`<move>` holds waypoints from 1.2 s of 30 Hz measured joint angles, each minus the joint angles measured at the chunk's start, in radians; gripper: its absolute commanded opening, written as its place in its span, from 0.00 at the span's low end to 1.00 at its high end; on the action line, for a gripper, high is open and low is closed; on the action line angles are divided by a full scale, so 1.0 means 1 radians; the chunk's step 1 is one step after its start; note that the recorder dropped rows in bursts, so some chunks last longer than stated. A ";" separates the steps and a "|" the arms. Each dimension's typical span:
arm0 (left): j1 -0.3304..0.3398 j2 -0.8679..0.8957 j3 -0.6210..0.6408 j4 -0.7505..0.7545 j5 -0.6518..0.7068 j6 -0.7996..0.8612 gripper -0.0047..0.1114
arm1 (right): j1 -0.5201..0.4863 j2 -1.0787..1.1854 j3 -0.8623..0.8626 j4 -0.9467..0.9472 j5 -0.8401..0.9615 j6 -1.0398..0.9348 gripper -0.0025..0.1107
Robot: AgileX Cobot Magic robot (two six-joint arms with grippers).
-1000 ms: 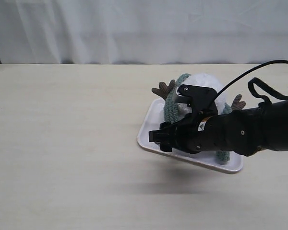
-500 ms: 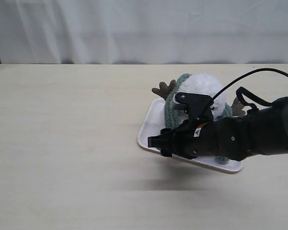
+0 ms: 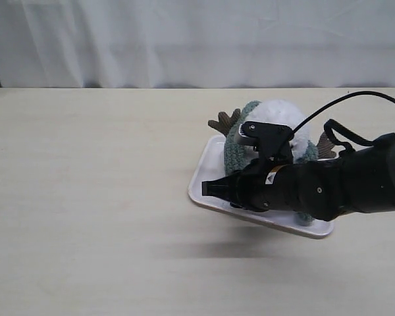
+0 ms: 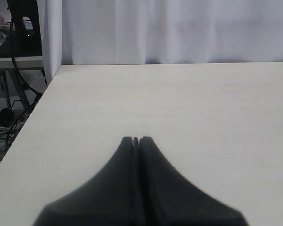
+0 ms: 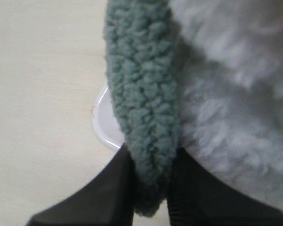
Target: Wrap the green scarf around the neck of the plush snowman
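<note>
The plush snowman lies on a white tray, white and fluffy, with brown twig arms. The green scarf runs along its left side and round behind the head. In the right wrist view the scarf hangs beside the snowman's white fluff, and its end sits pinched between the two black fingers of my right gripper. From outside, the right gripper is low over the tray's left part. My left gripper is shut and empty over bare table, away from the snowman.
The tray's rim shows just beside the right fingers. A white curtain backs the table. The left wrist view shows the table's edge, with cables and a stand beyond it.
The right gripper's jaws have closed in from wide open onto the scarf's end. The right arm has sunk a little over the tray's left part.
</note>
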State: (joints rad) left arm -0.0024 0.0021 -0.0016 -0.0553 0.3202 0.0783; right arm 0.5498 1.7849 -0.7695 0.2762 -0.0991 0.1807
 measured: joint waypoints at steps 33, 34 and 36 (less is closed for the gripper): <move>0.000 0.000 0.000 0.000 0.000 0.000 0.04 | 0.069 -0.221 0.000 0.000 0.330 -0.066 0.06; 0.000 0.000 0.000 0.000 0.000 0.000 0.04 | 0.069 -0.217 0.002 -0.002 0.330 -0.066 0.06; 0.000 0.000 0.000 0.000 0.000 0.000 0.04 | 0.069 -0.203 0.011 -0.004 0.330 -0.066 0.06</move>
State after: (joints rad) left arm -0.0024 0.0021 -0.0016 -0.0553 0.3202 0.0783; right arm 0.6193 1.5823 -0.7587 0.2721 0.2309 0.1150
